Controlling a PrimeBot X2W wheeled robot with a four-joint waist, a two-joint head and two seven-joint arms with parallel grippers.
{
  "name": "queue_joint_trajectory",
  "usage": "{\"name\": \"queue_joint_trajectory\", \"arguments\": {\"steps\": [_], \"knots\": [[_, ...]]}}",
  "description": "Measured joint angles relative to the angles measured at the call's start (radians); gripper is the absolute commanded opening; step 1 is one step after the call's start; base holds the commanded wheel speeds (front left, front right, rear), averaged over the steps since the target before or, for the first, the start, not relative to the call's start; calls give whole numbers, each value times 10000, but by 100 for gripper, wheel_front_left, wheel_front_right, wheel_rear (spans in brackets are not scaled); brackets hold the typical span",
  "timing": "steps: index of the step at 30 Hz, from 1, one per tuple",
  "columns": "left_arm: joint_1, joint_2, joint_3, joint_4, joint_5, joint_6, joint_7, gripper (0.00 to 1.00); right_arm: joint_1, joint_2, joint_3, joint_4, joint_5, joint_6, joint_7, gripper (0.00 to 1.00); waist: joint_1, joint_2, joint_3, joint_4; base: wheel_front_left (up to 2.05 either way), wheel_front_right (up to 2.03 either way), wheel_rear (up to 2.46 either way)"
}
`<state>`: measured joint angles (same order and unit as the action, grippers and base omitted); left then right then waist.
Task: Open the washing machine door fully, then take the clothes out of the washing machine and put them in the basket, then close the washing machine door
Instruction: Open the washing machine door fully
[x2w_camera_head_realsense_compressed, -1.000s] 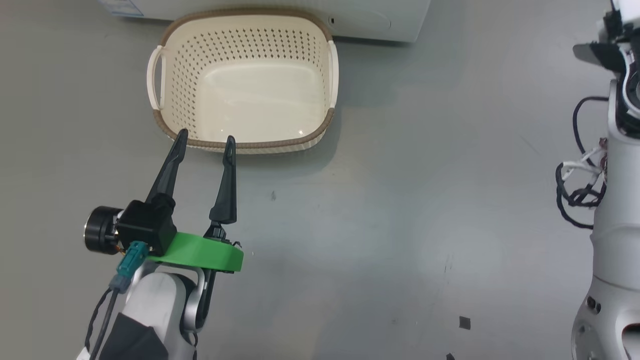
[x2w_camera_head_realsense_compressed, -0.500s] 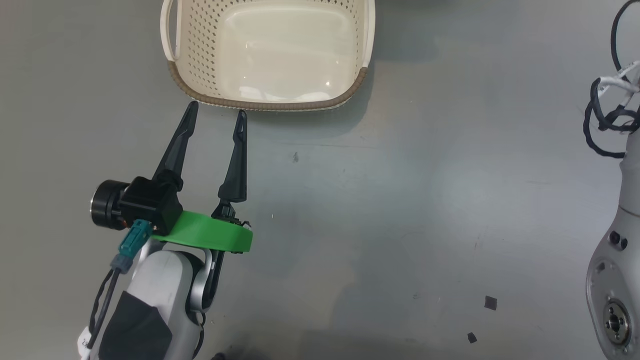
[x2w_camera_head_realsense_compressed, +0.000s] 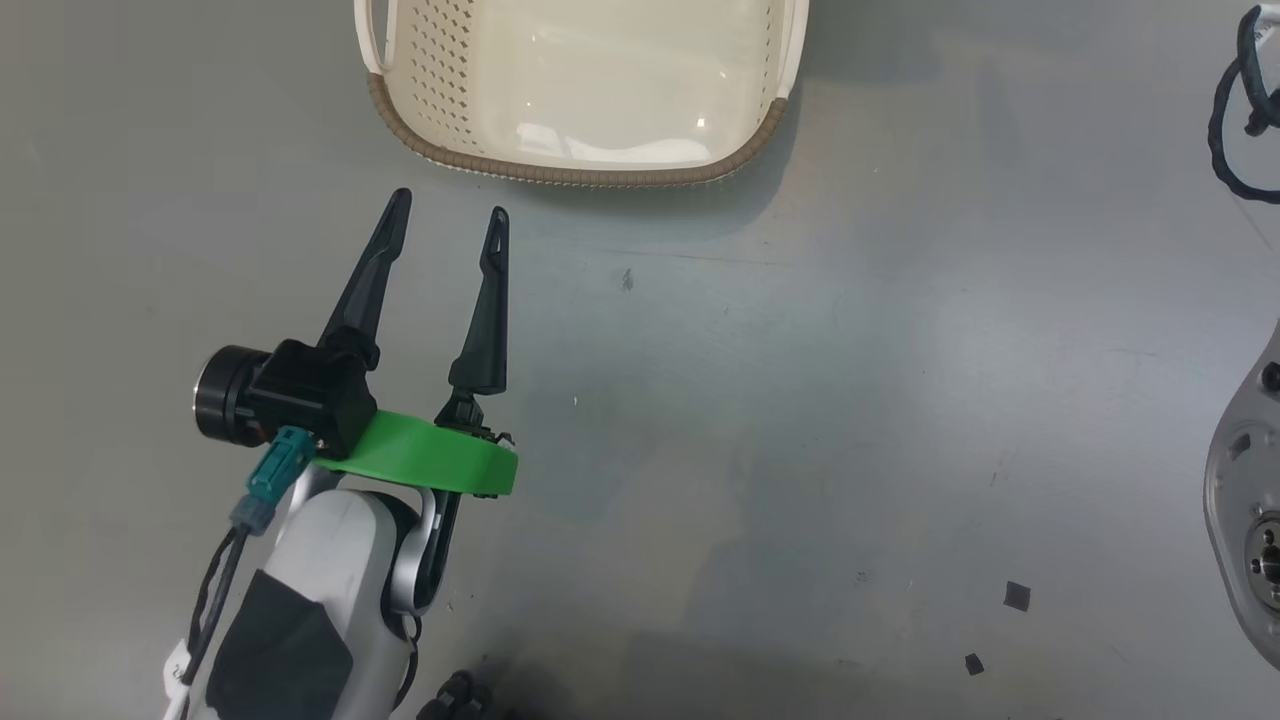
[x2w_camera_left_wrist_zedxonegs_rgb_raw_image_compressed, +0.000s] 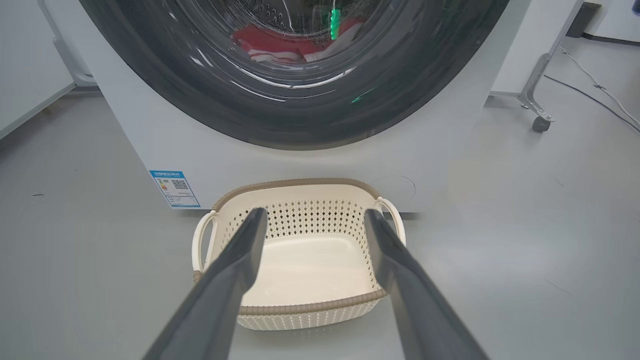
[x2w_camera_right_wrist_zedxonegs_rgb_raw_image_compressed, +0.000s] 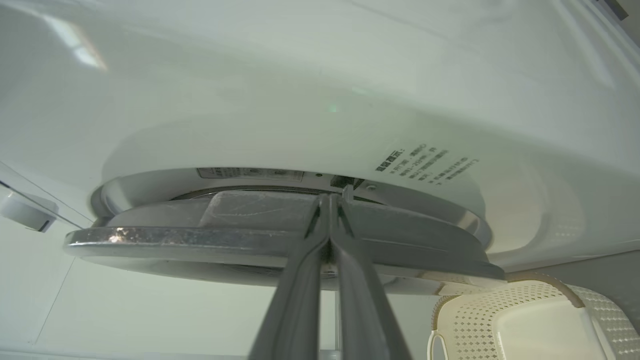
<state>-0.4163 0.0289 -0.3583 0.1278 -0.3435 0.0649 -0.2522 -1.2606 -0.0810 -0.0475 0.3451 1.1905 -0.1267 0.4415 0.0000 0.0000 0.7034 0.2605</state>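
In the left wrist view the white washing machine (x2w_camera_left_wrist_zedxonegs_rgb_raw_image_compressed: 150, 145) fills the top, and red-and-white clothes (x2w_camera_left_wrist_zedxonegs_rgb_raw_image_compressed: 280, 42) show through the glass of the washing machine door (x2w_camera_left_wrist_zedxonegs_rgb_raw_image_compressed: 300, 120) with its black rim. The cream basket (x2w_camera_left_wrist_zedxonegs_rgb_raw_image_compressed: 310, 306) stands on the floor right in front of it, with nothing in it. My left gripper (x2w_camera_left_wrist_zedxonegs_rgb_raw_image_compressed: 315, 215) is open and points at the basket; from the head it (x2w_camera_head_realsense_compressed: 447, 205) hovers just short of the basket (x2w_camera_head_realsense_compressed: 570, 175). My right gripper (x2w_camera_right_wrist_zedxonegs_rgb_raw_image_compressed: 331, 197) is shut, its tips at the seam between the door's edge (x2w_camera_right_wrist_zedxonegs_rgb_raw_image_compressed: 200, 237) and the machine front (x2w_camera_right_wrist_zedxonegs_rgb_raw_image_compressed: 300, 100).
Grey floor lies all around. A blue label (x2w_camera_left_wrist_zedxonegs_rgb_raw_image_compressed: 175, 188) is on the machine's lower left. A stand's leg with a caster (x2w_camera_left_wrist_zedxonegs_rgb_raw_image_compressed: 537, 120) is to the right. My right arm's pale casing (x2w_camera_head_realsense_compressed: 1245, 480) and cables (x2w_camera_head_realsense_compressed: 1235, 120) are at the head view's right edge. Small black bits (x2w_camera_head_realsense_compressed: 1016, 596) lie on the floor.
The head camera has moved: the whole picture has shifted, the basket sliding up and right and the machine's base leaving the top edge. Both grippers keep their state.
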Motion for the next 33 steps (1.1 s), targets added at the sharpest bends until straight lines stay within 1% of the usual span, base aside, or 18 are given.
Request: {"name": "queue_joint_trajectory", "arguments": {"steps": [7, 15, 21, 27, 31, 33], "knots": [[-52, -25, -157, 13, -58, 4, 0, 100, -521, 4, 261, 579, -59, -2, 125, 0, -1, 0, 77, 124, 0, 0, 0], [-229, -35, -487, 0, -163, 8, 0, 100, -1236, -10, -27, 1390, -21, -8, 211, 0, -1, 0, 172, 403, 0, 0, 0], [-228, -40, -654, 4, -257, 92, 0, 100, -1628, -73, -86, 2082, 282, -10, 460, 0, -1, 0, 215, 559, 0, 0, 0], [-228, -40, -690, 10, -360, 105, 0, 100, -2030, -153, -146, 2485, 571, -15, 698, 0, -1, 0, 231, 632, 0, 0, 0], [-228, -40, -692, 10, -362, 111, 0, 100, -2154, -215, -148, 2717, 694, -81, 880, 0, 0, 0, 218, 661, 0, 0, 0], [-229, -40, -702, 12, -393, 180, 0, 100, -2219, -242, -148, 2867, 780, -81, 980, 0, -1, 0, 202, 672, 0, 0, 0]]}}
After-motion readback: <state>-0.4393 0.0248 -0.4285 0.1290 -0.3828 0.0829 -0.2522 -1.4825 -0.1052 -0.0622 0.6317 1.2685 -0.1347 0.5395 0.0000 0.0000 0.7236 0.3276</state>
